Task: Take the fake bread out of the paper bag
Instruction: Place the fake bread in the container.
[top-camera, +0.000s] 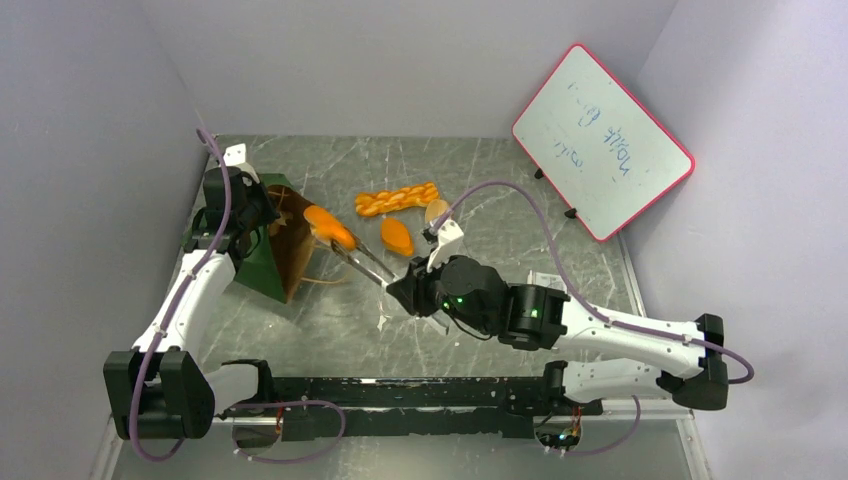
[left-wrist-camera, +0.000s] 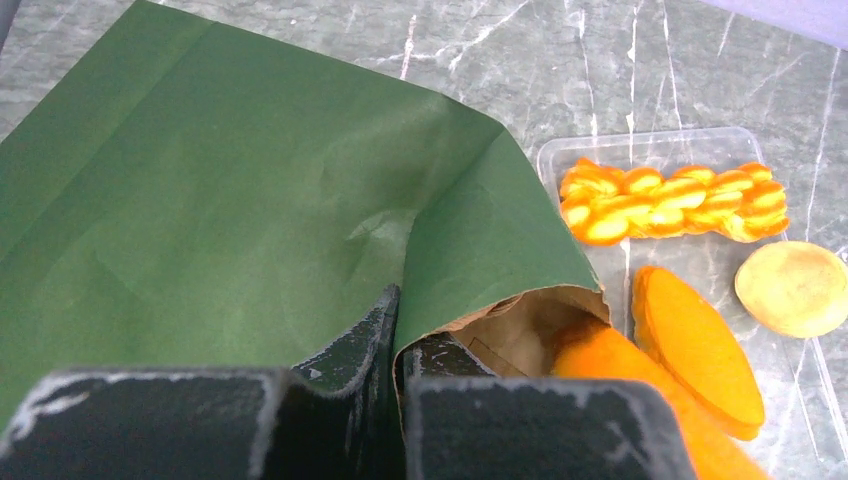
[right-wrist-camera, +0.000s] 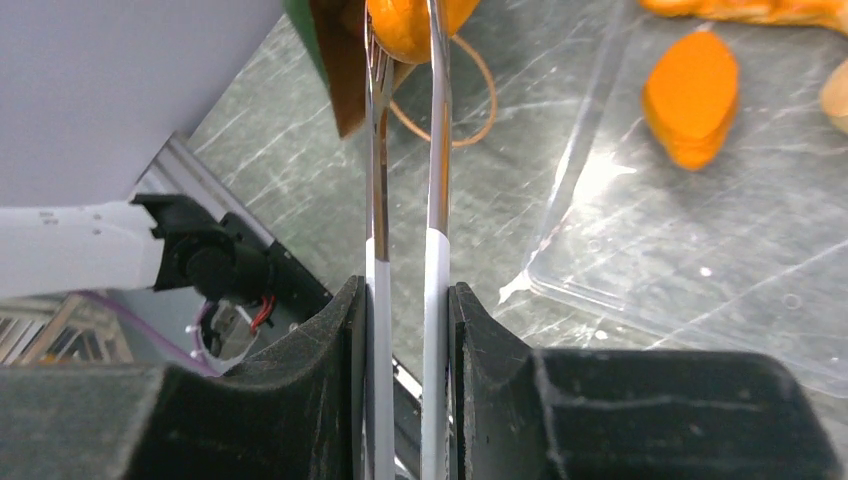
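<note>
The dark green paper bag (top-camera: 262, 255) lies on its side at the left, its brown mouth facing right. My left gripper (left-wrist-camera: 400, 335) is shut on the bag's upper rim (left-wrist-camera: 470, 320). My right gripper (right-wrist-camera: 405, 300) is shut on metal tongs (right-wrist-camera: 437, 150), which pinch an orange roll of fake bread (top-camera: 330, 227) at the bag's mouth. That roll (left-wrist-camera: 620, 385) sits almost wholly outside the opening. A braided loaf (left-wrist-camera: 670, 200), an oval roll (left-wrist-camera: 695, 345) and a pale round bun (left-wrist-camera: 795, 288) lie on a clear plastic tray.
The clear tray (right-wrist-camera: 700, 290) spreads across the middle of the table, its near corner close to my right gripper (top-camera: 405, 290). A tan loop handle (right-wrist-camera: 470, 110) trails from the bag. A red-framed whiteboard (top-camera: 603, 140) leans at the back right. Walls close in on both sides.
</note>
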